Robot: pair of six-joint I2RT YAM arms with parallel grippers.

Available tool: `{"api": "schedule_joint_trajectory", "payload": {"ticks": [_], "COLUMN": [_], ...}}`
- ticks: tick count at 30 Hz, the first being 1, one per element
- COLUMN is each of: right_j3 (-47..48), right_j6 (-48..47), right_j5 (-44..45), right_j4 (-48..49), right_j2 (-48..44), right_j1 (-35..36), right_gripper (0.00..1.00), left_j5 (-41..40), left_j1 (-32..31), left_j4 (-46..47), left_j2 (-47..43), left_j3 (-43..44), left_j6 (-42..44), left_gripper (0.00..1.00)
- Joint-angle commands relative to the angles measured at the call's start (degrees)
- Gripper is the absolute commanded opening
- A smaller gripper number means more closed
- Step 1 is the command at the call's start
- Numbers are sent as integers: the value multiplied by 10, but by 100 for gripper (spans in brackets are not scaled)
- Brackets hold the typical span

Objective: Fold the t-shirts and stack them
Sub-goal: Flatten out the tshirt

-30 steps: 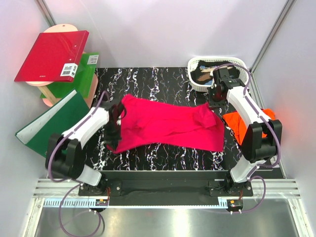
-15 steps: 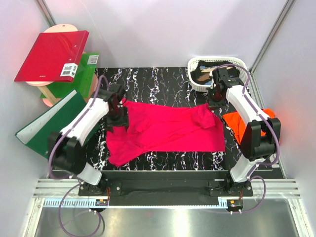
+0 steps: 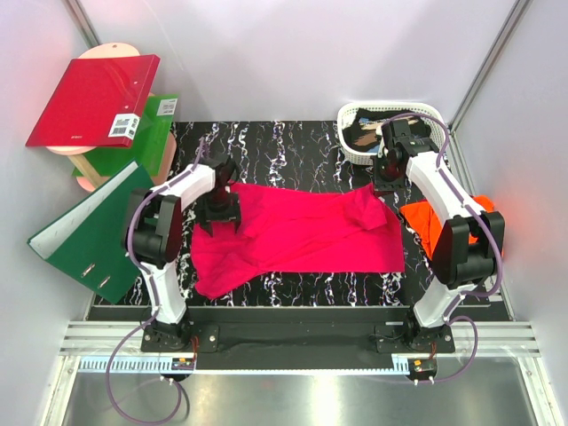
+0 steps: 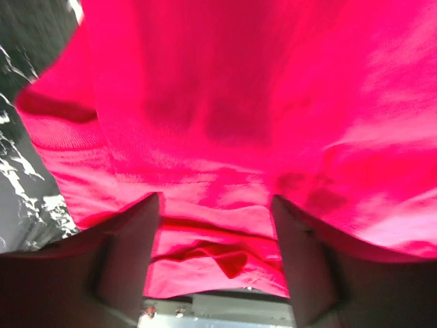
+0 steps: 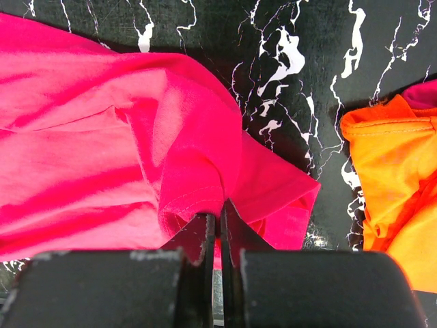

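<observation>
The magenta-pink t-shirt lies spread across the middle of the black marbled table. Low over its far left edge my left gripper stands open. In the left wrist view the left gripper has rumpled pink t-shirt between its spread fingers, ungripped. At the shirt's far right corner my right gripper is shut on a pinch of cloth. The right wrist view shows the right gripper pinching the pink t-shirt. The orange t-shirt lies crumpled at the right, partly behind the right arm.
A white basket with dark items stands at the far right corner. At the left are a red ring binder on a wooden stand, a green box and an open green binder. Walls close in both sides.
My left gripper has let go of the pink shirt's left edge and moved toward the far side. The cloth dropped flat and its near left corner now lies spread out. The right gripper held still.
</observation>
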Motion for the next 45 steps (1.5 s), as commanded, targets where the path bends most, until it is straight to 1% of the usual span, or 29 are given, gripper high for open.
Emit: {"api": "schedule_joint_trajectory", "payload": {"ticks": [1, 6, 13, 21, 23, 24, 25, 27, 28, 29, 30, 31, 34, 35, 36, 37, 38, 39, 40, 42, 43, 45], "right_j3": [6, 14, 21, 22, 23, 23, 23, 23, 23, 24, 24, 25, 26, 27, 27, 27, 29, 29, 30, 33, 33, 37], "right_j6": [-2, -2, -1, 0, -1, -1, 0, 0, -1, -1, -2, 1, 0, 0, 0, 0, 0, 0, 0, 1, 0, 3], "right_j5": [-3, -9, -21, -26, -25, -25, -25, -25, -25, -26, -27, -28, -30, -30, -29, -30, -30, -29, -31, -31, -32, -34], "right_j4": [3, 3, 2, 3, 3, 3, 2, 3, 2, 2, 3, 3, 3, 3, 2, 1, 2, 2, 2, 0, 0, -1], "right_j2": [-7, 4, 17, 23, 24, 24, 25, 26, 27, 28, 28, 29, 32, 32, 32, 34, 33, 35, 35, 37, 38, 41], "right_j1": [-2, -3, -2, -2, -2, -2, -2, -3, -2, -2, -3, -2, -2, -2, -3, -3, -2, -3, -3, -3, -3, -2], "right_gripper": [0, 0, 1, 1, 1, 1, 1, 1, 1, 1, 1, 1, 1, 1, 1, 1, 1, 1, 1, 1, 1, 1], "left_j5": [3, -3, 7, 22, 43, 48, 51, 52, 54, 55, 55, 53, 45, 42, 42, 37, 32, 29, 27, 27, 27, 12], "left_j1": [8, 32, 88, 95, 96, 95, 95, 95, 95, 95, 95, 95, 95, 95, 95, 95, 95, 95, 95, 94, 95, 94], "left_j4": [11, 12, 33, 51, 58, 60, 66, 69, 69, 69, 68, 68, 65, 61, 58, 51, 46, 43, 40, 39, 36, 36], "left_j2": [-46, -53, -49, -8, 0, 5, 6, 13, 16, 17, 17, 16, -1, -9, -12, -14, -17, -18, -19, -21, -22, -28], "left_j3": [3, -24, -45, -32, -32, -32, -34, -35, -33, -32, -33, -34, -38, -38, -38, -37, -37, -39, -40, -43, -43, -46], "left_j6": [0, -9, -18, -4, -7, -7, -7, -8, -7, -3, -4, -5, -4, -1, 3, 9, 10, 10, 12, 14, 14, 13], "left_gripper": [78, 76, 74, 73, 72, 68, 58, 46, 36, 15, 3, 0, 0, 12, 31, 52, 70, 92, 98, 98, 97, 88]}}
